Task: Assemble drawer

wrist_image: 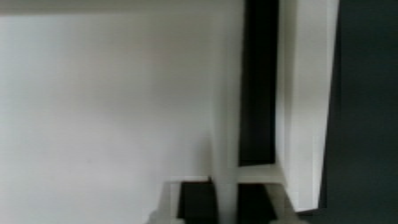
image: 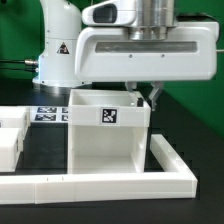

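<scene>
Across the top of the exterior view, the white arm (image: 150, 45), stretched from its base at the exterior view's left over to the right.

Below it, at mid-frame on the black tabletop (image: 45, 150), the drawer's box shell (image: 105, 145): white, cube-like, upright on its base, open face turned toward the exterior camera, closed back toward the arm. No clear long axis, height and width reading about alike. Inside, its own white walls and floor on show.

Along the near edge of the tabletop and up the exterior view's right, a low white rail (image: 100, 186), near the shell's right wall.

At the exterior view's left edge, apart from the shell, a white piece (image: 10, 135), cut off by the frame; too little in view to name. Behind it, flat on the tabletop, the marker board (image: 45, 113).

On the strip above the shell's opening, one square black-and-white tag (image: 108, 116), facing the camera.

Smallest, the hand (image: 151, 96): hanging behind the shell's upper right corner, fingertips dark and partly hidden by the wall. The fingers stand nearly closed, the shell's wall pinched between them. In the wrist view, the two dark fingertips on either side of the wall, a broad white surface (wrist_image: 107, 100), a dark gap beside it and a narrow white strip (wrist_image: 311, 100), all blurred and close.
</scene>
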Robot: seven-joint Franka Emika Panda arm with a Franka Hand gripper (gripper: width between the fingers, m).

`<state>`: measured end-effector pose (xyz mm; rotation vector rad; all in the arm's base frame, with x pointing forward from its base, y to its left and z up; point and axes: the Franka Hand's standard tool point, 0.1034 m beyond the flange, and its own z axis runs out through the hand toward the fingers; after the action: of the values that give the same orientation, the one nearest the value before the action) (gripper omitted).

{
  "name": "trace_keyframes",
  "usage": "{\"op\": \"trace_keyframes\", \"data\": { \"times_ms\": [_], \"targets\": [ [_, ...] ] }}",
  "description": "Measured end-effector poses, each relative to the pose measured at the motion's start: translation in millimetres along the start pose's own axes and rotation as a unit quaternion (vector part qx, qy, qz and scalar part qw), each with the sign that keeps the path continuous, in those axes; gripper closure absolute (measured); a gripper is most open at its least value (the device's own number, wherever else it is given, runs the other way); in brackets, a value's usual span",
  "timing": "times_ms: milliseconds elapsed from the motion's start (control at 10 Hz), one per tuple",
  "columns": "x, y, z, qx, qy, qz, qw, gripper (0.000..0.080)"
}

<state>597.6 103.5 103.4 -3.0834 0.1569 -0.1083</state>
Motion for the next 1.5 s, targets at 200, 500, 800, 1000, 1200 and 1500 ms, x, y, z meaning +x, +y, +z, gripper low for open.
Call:
{"op": "trace_keyframes", "data": {
  "times_ms": [200,500,800,1000,1200,1500],
  "targets": [
    [-0.1,-0.3,-0.3,0.0,0.0,-0.002,1.0,0.0761],
    [-0.4,-3.7,-0.7,0.005,-0.001,0.077,0.997,0.0761],
    [-0.7,3.8,-4.6,0.016,0.002,0.189,0.982,0.0761],
    [-0.1,16.1,-3.1,0.013,0.002,0.284,0.959,0.0761],
    [2.2,17.4,-3.3,0.013,0.003,0.341,0.94,0.0761],
    [2.3,11.3,-4.1,0.023,-0.001,0.41,0.912,0.0761]
  ]
}}
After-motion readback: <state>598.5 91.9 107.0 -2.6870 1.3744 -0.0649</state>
